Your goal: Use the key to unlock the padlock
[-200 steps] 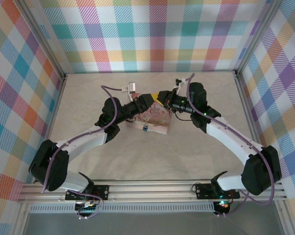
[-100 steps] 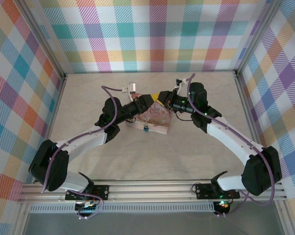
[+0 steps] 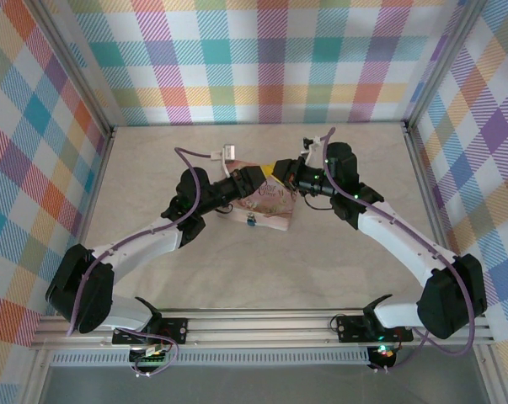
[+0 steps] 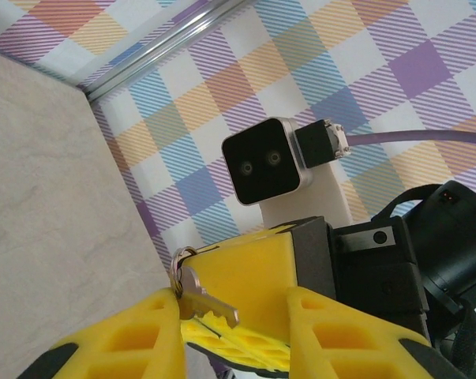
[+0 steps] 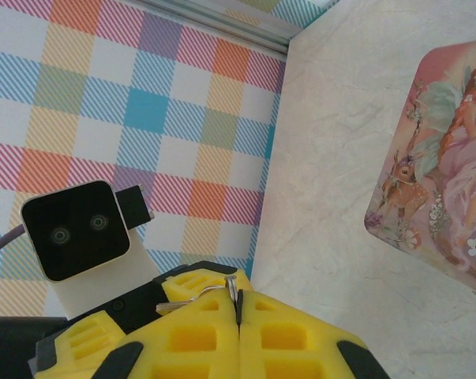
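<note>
Above the far end of the pink tin point(image 3: 272, 206), my two grippers meet tip to tip. My right gripper point(image 3: 279, 171) point(image 5: 239, 304) is shut, pinching the ring of the small silver key point(image 4: 204, 300). The ring point(image 5: 234, 286) sits in the seam between its fingers. In the left wrist view the key hangs off those shut yellow fingers point(image 4: 257, 272). My left gripper point(image 3: 259, 174) point(image 4: 234, 298) is open with its jaws on either side of them. The key's head rests against its left finger point(image 4: 139, 335). The blue padlock point(image 3: 250, 220) hangs at the tin's near edge, below both grippers.
The pink tin point(image 5: 447, 150) lies on the beige table point(image 3: 346, 269), about mid-table. Plaid walls point(image 3: 270, 59) enclose the back and both sides. An aluminium rail point(image 3: 262, 328) with both arm bases runs along the near edge.
My left gripper's jaws have narrowed around the right gripper's tips and the key. Both arms have barely shifted, and the tin and padlock stay put.
</note>
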Motion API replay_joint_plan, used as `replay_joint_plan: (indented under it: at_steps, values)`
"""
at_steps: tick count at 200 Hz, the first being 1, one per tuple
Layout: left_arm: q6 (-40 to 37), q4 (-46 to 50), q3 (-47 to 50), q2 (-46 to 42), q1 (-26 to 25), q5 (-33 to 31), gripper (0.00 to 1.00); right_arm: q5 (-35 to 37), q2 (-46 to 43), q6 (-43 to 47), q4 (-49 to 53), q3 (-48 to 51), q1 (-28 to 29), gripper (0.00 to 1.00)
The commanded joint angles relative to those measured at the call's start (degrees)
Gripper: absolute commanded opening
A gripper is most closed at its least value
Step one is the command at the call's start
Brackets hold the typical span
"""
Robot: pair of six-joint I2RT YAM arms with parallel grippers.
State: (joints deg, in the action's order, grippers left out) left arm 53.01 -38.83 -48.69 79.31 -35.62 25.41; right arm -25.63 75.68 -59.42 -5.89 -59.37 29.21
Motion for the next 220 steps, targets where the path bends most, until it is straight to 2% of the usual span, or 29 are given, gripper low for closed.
replay_joint_plan:
  at_steps: [1,22,45,60,111,160,220]
  values:
    - [-5.3,3.7,-0.7,-1.4,-0.4,-2.0,0.17,-0.3,-2.0,0.1,0.4,-0.9,-1.1,0.0]
    - [-5.6,4.1,-0.7,-1.5,-0.4,-2.1,0.19,-0.7,-1.9,0.1,0.6,-0.9,-1.1,0.0]
    - [-5.8,4.7,-0.9,-1.4,-0.4,-2.4,0.26,-0.9,-2.1,0.2,0.8,-0.9,-1.1,0.0]
    - [-5.9,4.9,-0.9,-1.3,-0.4,-2.6,0.27,-1.1,-2.1,0.2,0.9,-1.0,-1.1,0.0]
    - [-6.7,6.0,-1.0,-1.0,-0.4,-3.0,0.0,-1.1,-2.6,0.8,1.9,-1.4,-1.1,0.0]
    - [-7.9,7.7,-1.0,-1.0,-0.4,-3.7,0.0,-0.9,-3.0,2.3,3.8,-2.2,-1.3,0.0]
    - [-8.0,8.4,-0.7,-5.2,0.5,-4.6,0.3,0.0,-4.0,13.2,12.0,-4.8,-1.4,0.0]
